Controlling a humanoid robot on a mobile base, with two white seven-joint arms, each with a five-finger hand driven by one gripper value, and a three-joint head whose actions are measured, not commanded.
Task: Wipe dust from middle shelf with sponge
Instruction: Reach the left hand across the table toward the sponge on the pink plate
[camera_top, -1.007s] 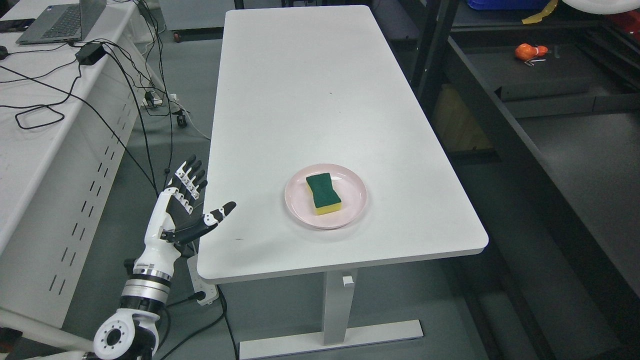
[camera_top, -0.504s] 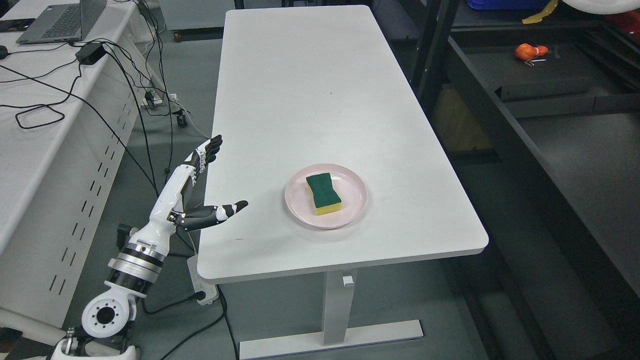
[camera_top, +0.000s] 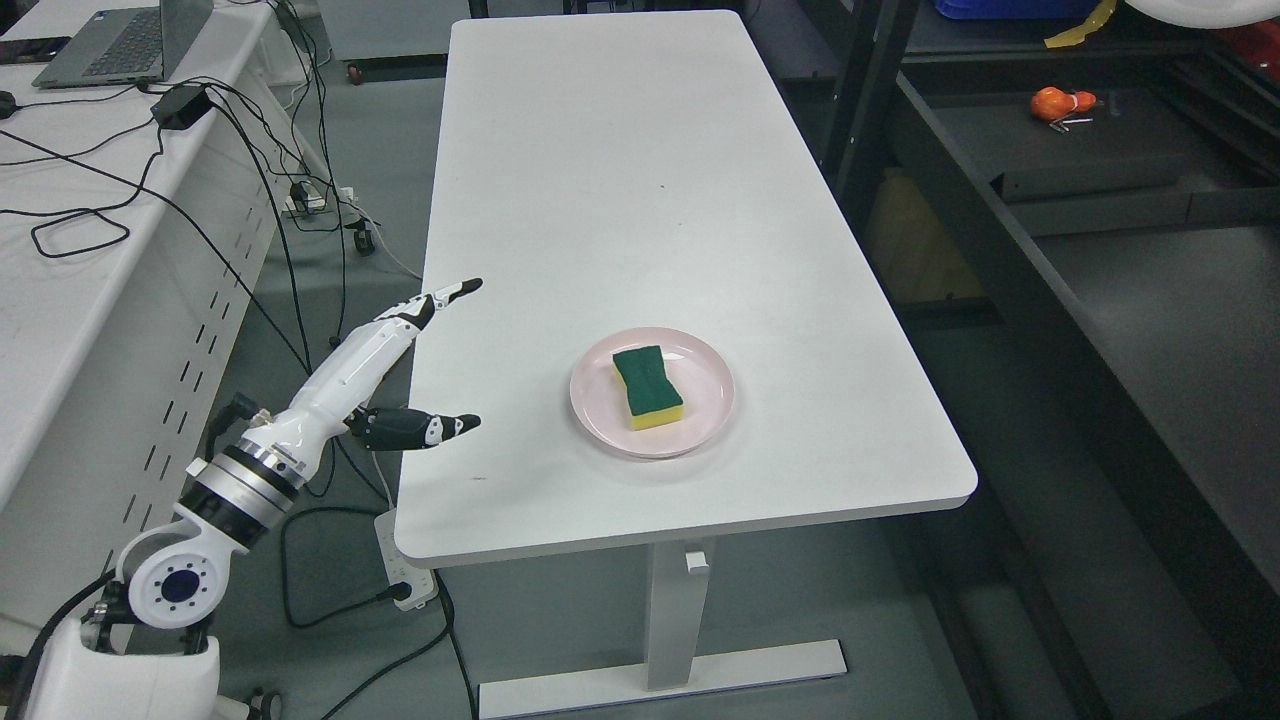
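Note:
A sponge (camera_top: 647, 388) with a green top and a yellow body lies on a pink plate (camera_top: 706, 405) near the front of the white table (camera_top: 620, 180). My left hand (camera_top: 455, 355) reaches in from the lower left over the table's left edge, well left of the plate. Its fingers (camera_top: 440, 298) are stretched out flat and its thumb (camera_top: 440, 427) is spread apart, holding nothing. The dark shelf unit (camera_top: 1090, 170) stands to the right of the table. My right arm does not show.
A second white desk (camera_top: 60, 240) with a laptop (camera_top: 110, 45), a power brick and trailing cables stands at the left. A power strip (camera_top: 405, 560) hangs below the table's front left corner. An orange object (camera_top: 1060, 102) lies on the shelf at upper right.
My left arm has swung forward and turned from palm upright to fingers pointing right, reaching farther over the table's left edge. The sponge and plate have not moved.

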